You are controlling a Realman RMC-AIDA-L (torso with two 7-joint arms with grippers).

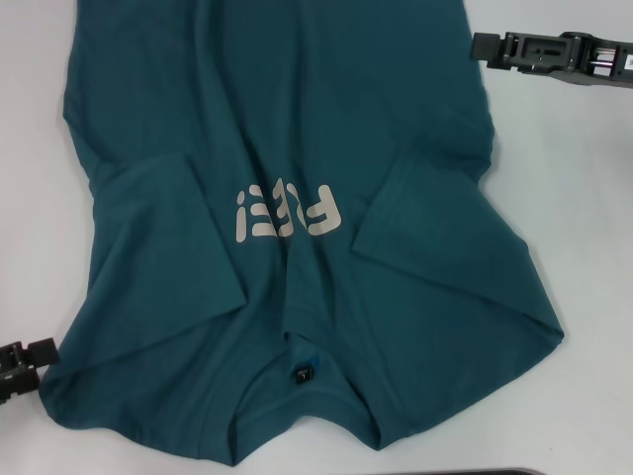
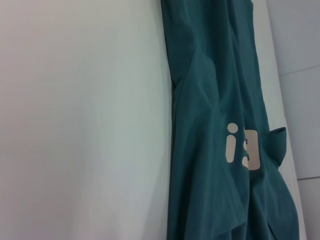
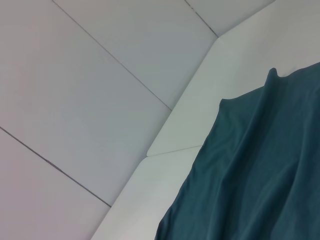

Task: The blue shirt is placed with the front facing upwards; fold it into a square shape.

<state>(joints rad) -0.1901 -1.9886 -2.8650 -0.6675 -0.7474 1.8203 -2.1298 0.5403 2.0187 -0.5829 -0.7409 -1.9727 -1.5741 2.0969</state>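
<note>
The blue shirt (image 1: 297,188) lies spread on the white table (image 1: 584,228), front up, with pale lettering (image 1: 287,213) on the chest. Its collar with a small black tag (image 1: 302,374) is at the near edge. Both sleeves lie folded inward over the body. My left gripper (image 1: 38,356) sits at the near left, right beside the shirt's shoulder corner. My right gripper (image 1: 482,47) hovers at the far right, just off the shirt's side edge. The left wrist view shows the shirt (image 2: 220,125) and part of the lettering. In the right wrist view the shirt (image 3: 260,180) hangs toward a table corner.
The table's bare white top (image 2: 85,120) extends to the left of the shirt. Grey floor tiles (image 3: 75,75) lie beyond the table edge (image 3: 170,150). A thin dark strip (image 1: 495,472) shows at the near edge of the head view.
</note>
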